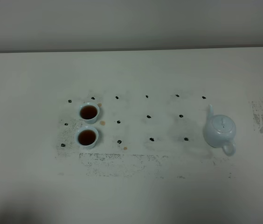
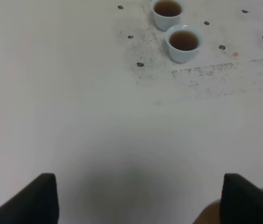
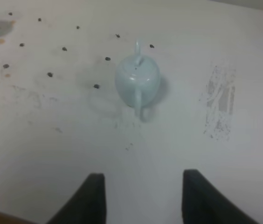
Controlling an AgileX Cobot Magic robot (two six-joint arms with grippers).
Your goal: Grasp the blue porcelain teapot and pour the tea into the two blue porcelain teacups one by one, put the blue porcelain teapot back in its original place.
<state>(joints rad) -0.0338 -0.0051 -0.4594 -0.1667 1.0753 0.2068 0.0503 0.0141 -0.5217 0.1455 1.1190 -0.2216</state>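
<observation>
A pale white table (image 1: pixel 131 196) fills the overhead view, marked with a grid of small dark dots (image 1: pixel 148 116) and some scuffed grey smudges. The blue teapot (image 1: pixel 219 131) stands upright on the table with its lid on, at the right end of the dot grid, free of both my grippers. Its spout points toward the far edge of the table and its loop handle toward the near edge. Well apart from the teapot, at the opposite end of the grid, stand the two blue teacups, one just beside the other without touching. The farther teacup (image 1: pixel 89 112) and the nearer teacup (image 1: pixel 87 137) each hold dark reddish-brown tea. A few small tan drips (image 1: pixel 102 123) lie on the table close to the teacups, on the side facing the teapot. My left gripper (image 2: pixel 138 196) hangs over bare table, well short of the teacups, its two dark fingers (image 2: pixel 31 200) spread wide with nothing between them. My right gripper (image 3: pixel 143 198) hangs on the handle side of the teapot, at a clear distance from it, fingers (image 3: pixel 89 198) parted and empty. Neither arm appears in the overhead view.
</observation>
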